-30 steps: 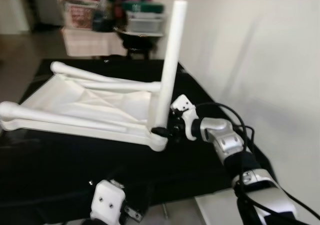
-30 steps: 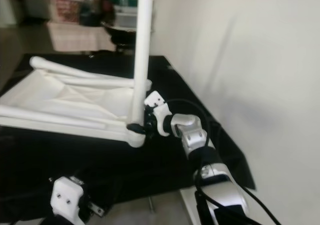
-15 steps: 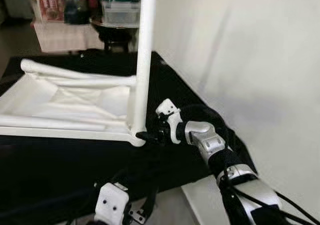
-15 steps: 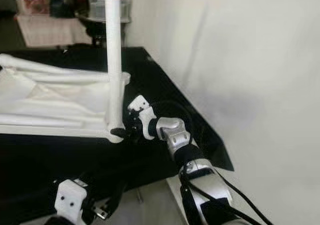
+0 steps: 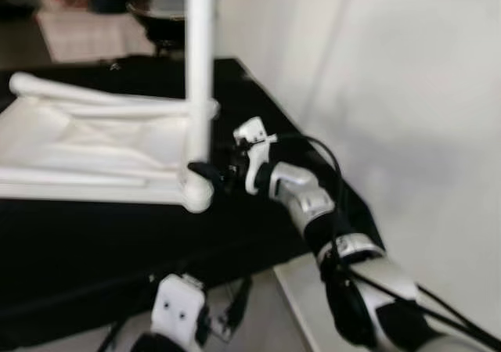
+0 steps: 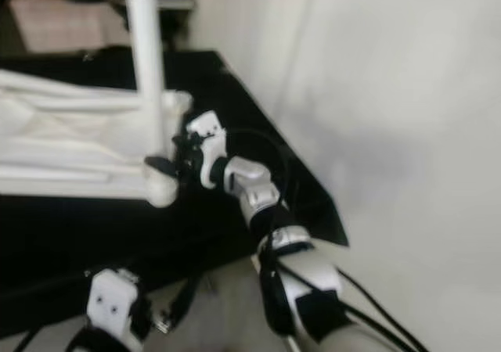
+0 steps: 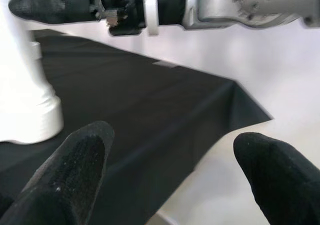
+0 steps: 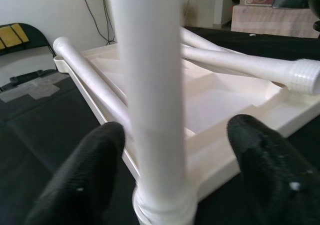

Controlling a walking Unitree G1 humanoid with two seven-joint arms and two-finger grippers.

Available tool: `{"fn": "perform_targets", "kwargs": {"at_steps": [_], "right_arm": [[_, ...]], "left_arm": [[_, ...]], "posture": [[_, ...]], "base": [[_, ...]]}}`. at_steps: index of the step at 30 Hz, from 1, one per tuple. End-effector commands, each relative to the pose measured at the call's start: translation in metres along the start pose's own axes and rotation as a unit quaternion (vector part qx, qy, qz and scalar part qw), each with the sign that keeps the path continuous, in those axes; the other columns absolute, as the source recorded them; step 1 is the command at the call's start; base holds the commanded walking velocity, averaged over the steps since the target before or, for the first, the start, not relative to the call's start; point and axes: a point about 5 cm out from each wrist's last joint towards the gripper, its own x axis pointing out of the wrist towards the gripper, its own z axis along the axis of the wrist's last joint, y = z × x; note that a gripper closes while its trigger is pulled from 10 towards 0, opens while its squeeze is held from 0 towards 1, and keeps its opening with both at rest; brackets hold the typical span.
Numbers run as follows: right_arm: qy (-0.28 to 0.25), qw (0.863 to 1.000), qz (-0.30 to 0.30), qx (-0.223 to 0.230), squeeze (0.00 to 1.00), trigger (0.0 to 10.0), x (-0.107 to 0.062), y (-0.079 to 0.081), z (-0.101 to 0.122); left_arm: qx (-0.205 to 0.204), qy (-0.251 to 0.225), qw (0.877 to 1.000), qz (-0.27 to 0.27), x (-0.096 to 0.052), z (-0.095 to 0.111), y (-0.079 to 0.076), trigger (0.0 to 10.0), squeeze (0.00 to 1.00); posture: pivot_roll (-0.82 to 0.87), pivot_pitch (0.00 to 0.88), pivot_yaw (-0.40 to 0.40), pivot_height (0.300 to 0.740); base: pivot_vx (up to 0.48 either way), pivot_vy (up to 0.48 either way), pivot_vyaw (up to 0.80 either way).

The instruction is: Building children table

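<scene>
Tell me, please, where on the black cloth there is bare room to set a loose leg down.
The black cloth lies bare in front of the white plastic tabletop, toward the left gripper. It is crowded at the near corner, where the right gripper brackets the upright white leg, fingers spread.

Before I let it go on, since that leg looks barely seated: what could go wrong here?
The right gripper sits at the base of the upright leg, its fingers apart on either side in the right wrist view. A sideways nudge might tip the leg out of its corner socket. The tabletop lies upside down on the black cloth near the edge, so a push could slide it. The left gripper hangs open, steadying nothing.
</scene>
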Motion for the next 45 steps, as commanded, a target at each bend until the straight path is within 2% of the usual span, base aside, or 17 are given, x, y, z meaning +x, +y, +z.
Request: {"fn": "perform_targets", "kwargs": {"at_steps": [1, 7, 13, 18, 21, 22, 25, 27, 28, 29, 31, 33, 37, 39, 45], "right_arm": [[-0.008, 1.000, 0.023, -0.012, 0.00, 0.0, 0.008, 0.006, 0.007], [-0.015, 1.000, 0.021, -0.017, 0.00, 0.0, 0.008, 0.003, 0.014], [-0.002, 1.000, 0.008, -0.015, 0.00, 0.0, -0.004, -0.005, 0.004], [0.014, 1.000, -0.018, -0.018, 0.00, 0.0, -0.022, -0.016, -0.010], [0.018, 0.999, -0.027, -0.023, 0.00, 0.0, -0.024, -0.017, -0.012], [0.025, 0.998, -0.051, -0.021, 0.00, 10.0, -0.028, -0.022, -0.014], [0.029, 0.997, -0.073, -0.020, 0.00, 10.0, -0.034, -0.027, -0.016], [0.047, 0.993, -0.103, -0.034, 0.00, 10.0, -0.054, -0.037, -0.027], [0.047, 0.993, -0.103, -0.034, 0.00, 10.0, -0.054, -0.037, -0.027], [0.062, 0.991, -0.116, -0.039, 0.00, 10.0, -0.076, -0.043, -0.039], [0.062, 0.991, -0.116, -0.039, 0.00, 10.0, -0.076, -0.043, -0.039], [0.069, 0.988, -0.131, -0.040, 0.00, 10.0, -0.089, -0.044, -0.047], [0.075, 0.986, -0.143, -0.044, 0.00, 10.0, -0.095, -0.045, -0.052], [0.104, 0.977, -0.179, -0.056, 0.00, 10.0, -0.106, -0.046, -0.063], [0.144, 0.963, -0.217, -0.074, 0.00, 10.0, -0.119, -0.048, -0.075]], "left_arm": [[-0.003, 0.010, 1.000, -0.001, -0.001, -0.003, -0.001, 10.0, 0.00], [-0.004, 0.009, 1.000, 0.002, -0.001, -0.003, -0.001, 10.0, 0.00], [-0.003, 0.009, 1.000, 0.002, -0.001, -0.002, 0.000, 10.0, 0.00], [-0.003, 0.016, 1.000, 0.002, -0.001, -0.003, 0.002, 10.0, 0.00], [-0.002, 0.018, 1.000, 0.003, -0.001, -0.004, 0.002, 10.0, 0.00], [0.004, 0.026, 1.000, 0.010, 0.000, -0.005, 0.004, 10.0, 0.00], [0.009, 0.034, 0.999, 0.021, 0.001, -0.006, 0.008, 10.0, 0.00], [0.016, 0.045, 0.997, 0.066, 0.004, -0.008, 0.020, 10.0, 0.00], [0.016, 0.045, 0.997, 0.066, 0.004, -0.008, 0.020, 10.0, 0.00], [0.010, 0.062, 0.993, 0.100, 0.005, -0.012, 0.029, 10.0, 0.00], [0.010, 0.062, 0.993, 0.100, 0.005, -0.012, 0.029, 10.0, 0.00], [0.010, 0.072, 0.992, 0.104, 0.004, -0.014, 0.032, 10.0, 0.00], [0.015, 0.074, 0.992, 0.102, 0.003, -0.014, 0.033, 10.0, 0.00], [0.023, 0.077, 0.992, 0.098, 0.003, -0.015, 0.035, 10.0, 0.00], [0.026, 0.081, 0.992, 0.095, 0.003, -0.015, 0.037, 10.0, 0.00]], "posture": [[-0.02, 0.021, -0.143, 0.740], [-0.02, 0.022, -0.144, 0.740], [-0.01, 0.025, -0.144, 0.740], [-0.03, 0.023, -0.131, 0.740], [-0.03, 0.022, -0.131, 0.740], [-0.03, 0.022, -0.131, 0.740], [-0.03, 0.022, -0.131, 0.740], [-0.03, 0.019, -0.124, 0.740], [-0.03, 0.019, -0.124, 0.740], [-0.04, 0.018, -0.116, 0.740], [-0.04, 0.018, -0.116, 0.740], [-0.05, 0.016, -0.107, 0.740], [-0.05, 0.016, -0.105, 0.740], [-0.05, 0.011, -0.092, 0.740], [-0.05, 0.007, -0.087, 0.740]], "base": [[0.000, 0.000, 0.00], [0.000, 0.000, 0.00], [0.000, 0.000, 0.00], [0.000, 0.000, 0.00], [0.000, 0.000, 0.00], [0.000, 0.000, 0.00], [0.000, 0.000, 0.00], [0.000, 0.000, 0.00], [0.000, 0.000, 0.00], [0.000, 0.000, 0.00], [0.000, 0.000, 0.00], [0.000, 0.480, 0.00], [0.000, 0.480, 0.00], [0.000, 0.480, 0.00], [0.000, 0.480, 0.00]]}}
